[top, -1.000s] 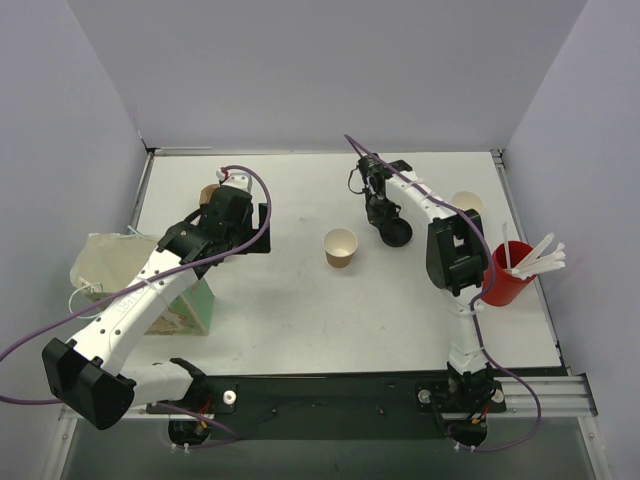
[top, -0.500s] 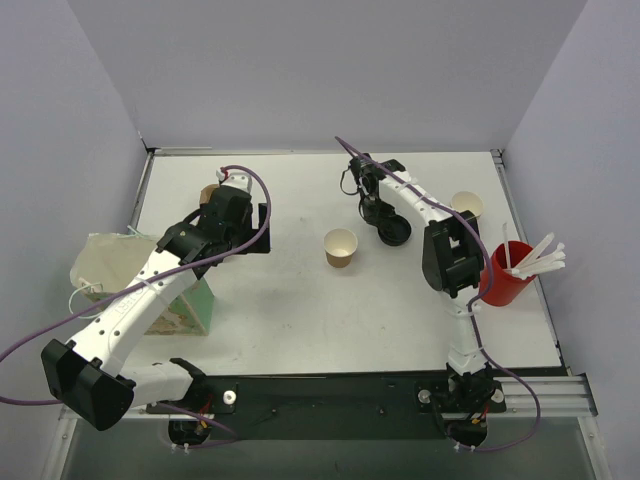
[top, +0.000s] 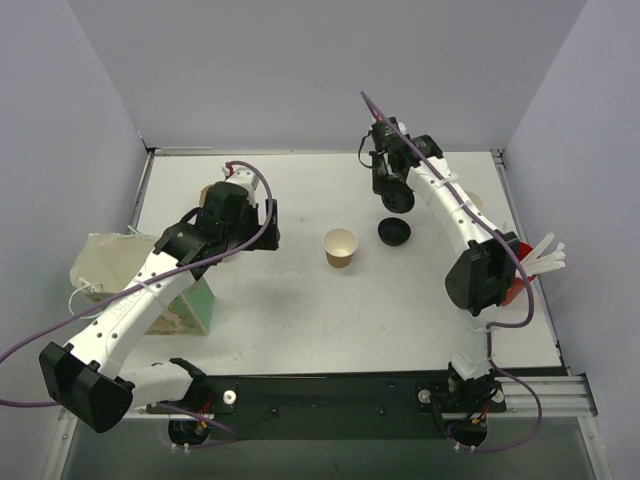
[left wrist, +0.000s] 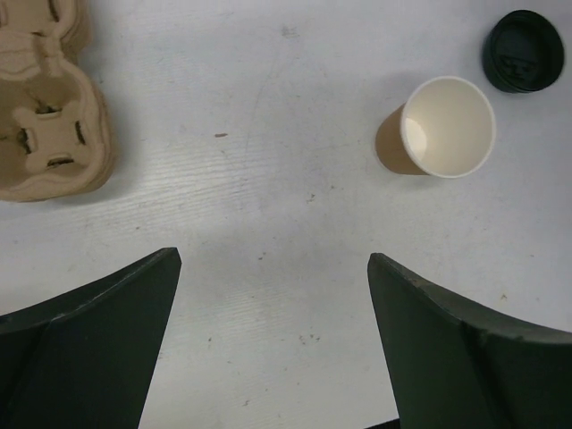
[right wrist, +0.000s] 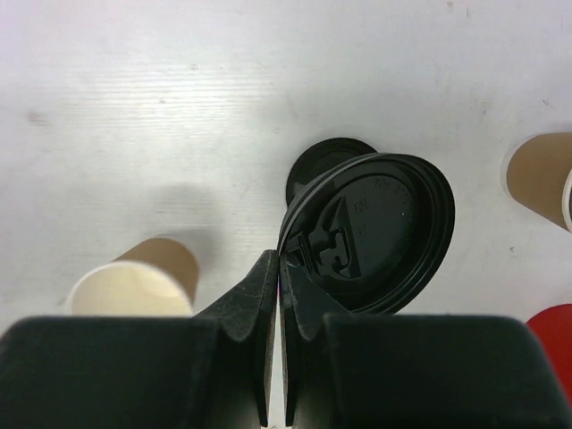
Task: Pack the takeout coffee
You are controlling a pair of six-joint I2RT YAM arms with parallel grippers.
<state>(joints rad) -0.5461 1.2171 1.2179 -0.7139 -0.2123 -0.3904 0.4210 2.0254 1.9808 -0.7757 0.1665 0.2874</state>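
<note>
The brown paper cup (top: 341, 247) of the takeout coffee stands open mid-table with no lid on it; it also shows in both wrist views (left wrist: 445, 127) (right wrist: 134, 284). My right gripper (top: 397, 200) (right wrist: 281, 259) is raised behind it, shut on the rim of a black lid (right wrist: 371, 232). A second black lid (top: 394, 232) (right wrist: 323, 165) lies on the table below. My left gripper (top: 266, 228) (left wrist: 273, 259) hovers open over bare table, left of the cup, nothing between its fingers.
A tan pulp cup carrier (left wrist: 49, 134) lies at the back left, mostly behind the left arm. A red cup with white sticks (top: 522, 262) and another brown cup (right wrist: 541, 179) stand at the right. A paper bag (top: 108, 262) with green sides sits at the left edge.
My right gripper has risen and moved back with one black lid in it, leaving another lid on the table. The left gripper has shifted slightly right.
</note>
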